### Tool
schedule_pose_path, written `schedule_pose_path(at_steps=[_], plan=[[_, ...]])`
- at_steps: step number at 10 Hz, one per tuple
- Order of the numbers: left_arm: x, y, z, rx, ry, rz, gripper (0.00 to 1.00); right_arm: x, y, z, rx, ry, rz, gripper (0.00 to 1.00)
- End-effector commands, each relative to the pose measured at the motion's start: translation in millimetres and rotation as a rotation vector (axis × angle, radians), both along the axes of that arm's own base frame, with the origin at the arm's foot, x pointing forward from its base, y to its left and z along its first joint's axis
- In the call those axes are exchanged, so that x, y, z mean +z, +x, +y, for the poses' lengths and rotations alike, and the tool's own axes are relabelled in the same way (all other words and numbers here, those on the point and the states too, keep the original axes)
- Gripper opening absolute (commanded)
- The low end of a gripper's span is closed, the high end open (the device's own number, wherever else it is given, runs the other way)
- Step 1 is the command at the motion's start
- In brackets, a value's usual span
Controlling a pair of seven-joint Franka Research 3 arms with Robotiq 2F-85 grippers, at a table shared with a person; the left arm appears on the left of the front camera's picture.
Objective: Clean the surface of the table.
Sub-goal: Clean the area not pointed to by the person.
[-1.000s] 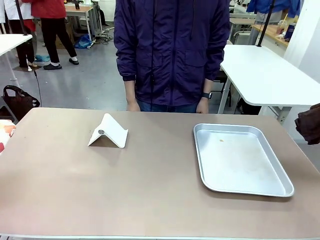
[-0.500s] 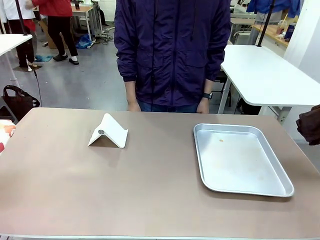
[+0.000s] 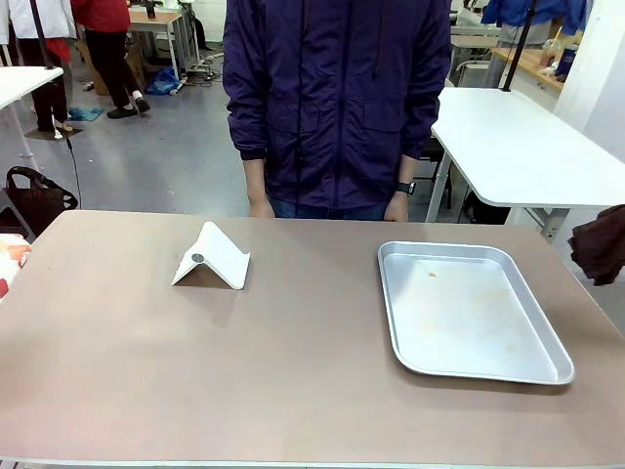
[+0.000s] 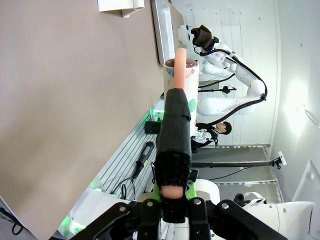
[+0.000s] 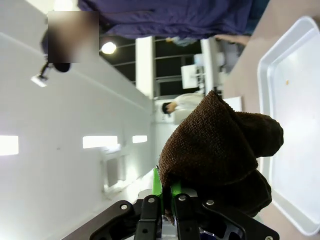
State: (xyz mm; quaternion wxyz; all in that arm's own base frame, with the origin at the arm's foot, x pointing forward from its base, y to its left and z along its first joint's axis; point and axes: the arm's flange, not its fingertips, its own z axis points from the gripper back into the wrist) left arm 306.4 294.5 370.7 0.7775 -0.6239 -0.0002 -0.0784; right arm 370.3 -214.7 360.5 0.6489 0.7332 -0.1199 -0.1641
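While the left gripper keeps its jaws pressed together on a black-sleeved pink stick, held off beside the table, the action is on the other side. The right gripper has its green pads pinching a wadded brown cloth. In the front view that cloth has edged in: a second ago it hugged the picture's right border, and now a little more of it shows. It hangs in the air just off the table's right side, not touching the top.

So I'd call this the approach, with no wiping begun. The taupe top lies right across the front view, nearest the camera, bare along its near half. Farther back a white folded stand sits left of middle and a metal tray sits to the right, a tiny crumb in it. Neither has budged. Both will probably have to be worked around.

At the far edge the person stands as before, hands low by the table, taking no part.
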Motion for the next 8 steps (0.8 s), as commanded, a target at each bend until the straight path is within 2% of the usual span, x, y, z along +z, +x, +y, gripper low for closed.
schedule_pose_path(at_steps=[1, 4, 6, 8], plan=[[3.2, -3.6, -2.5, 0.004, 0.0, 0.008, 0.19, 21.5, 23.1, 56.6, -0.039, -0.167, -0.004, 0.07], [3.2, -3.6, -2.5, 0.004, 0.0, 0.008, 0.19, 25.5, 62.0, 120.5, -0.054, -0.442, 0.041, 0.07], [3.2, -3.6, -2.5, 0.004, 0.0, 0.008, 0.19, 19.3, 72.7, 148.8, -0.099, -0.615, 0.048, 0.07], [3.2, -3.6, -2.5, 0.004, 0.0, 0.008, 0.19, 12.0, 77.9, 165.4, -0.057, -0.709, 0.047, 0.07]])
